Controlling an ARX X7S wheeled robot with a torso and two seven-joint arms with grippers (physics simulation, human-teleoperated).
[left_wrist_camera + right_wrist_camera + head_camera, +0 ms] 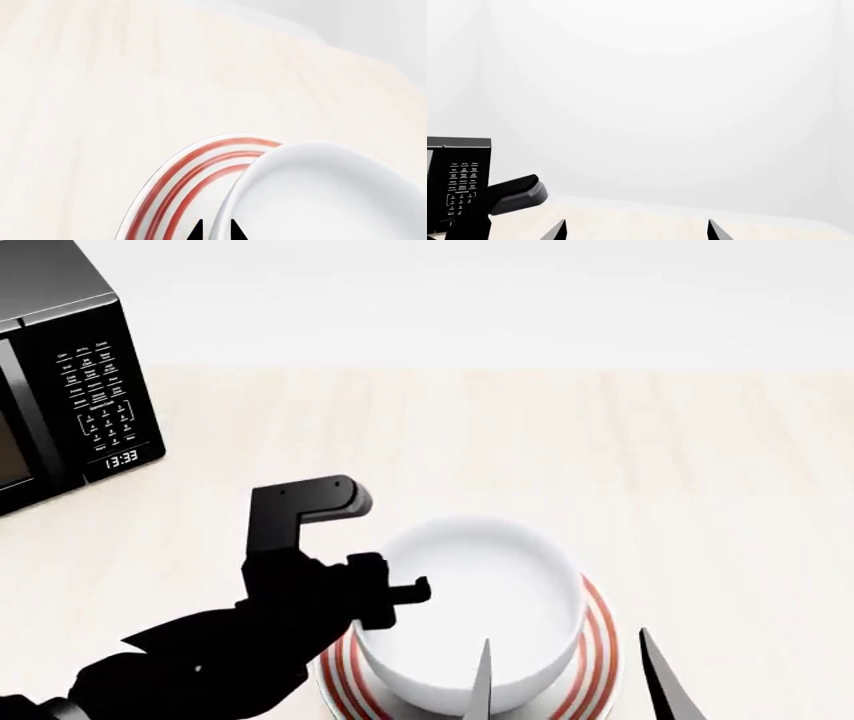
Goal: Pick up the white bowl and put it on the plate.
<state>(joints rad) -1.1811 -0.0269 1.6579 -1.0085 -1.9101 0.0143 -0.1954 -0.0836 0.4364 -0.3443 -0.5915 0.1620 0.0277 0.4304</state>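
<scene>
While my left wrist camera looks down past two dark finger tips, I see the left gripper point(215, 231) set on the rim of the white bowl point(333, 195), which sits over the plate point(175, 187); only the plate's red rings on one side show. The tips stand close together with the rim at them, so I judge these jaws clamped on the bowl's wall, though the contact itself is cut off at the frame edge

From the head view, the bowl point(467, 610) rests inside the plate point(601, 640), roughly centred, near the worktop point(601, 460) front edge. My left gripper point(387, 590) meets the bowl from its left side, so the release should go leftward and up. The right gripper point(574, 675) hangs just right of the bowl, tips well apart, holding nothing

On the right wrist view the right gripper point(637, 231) shows spread tips over bare worktop, the microwave point(457, 185) beyond

Count: one bowl, one plate, one microwave
</scene>
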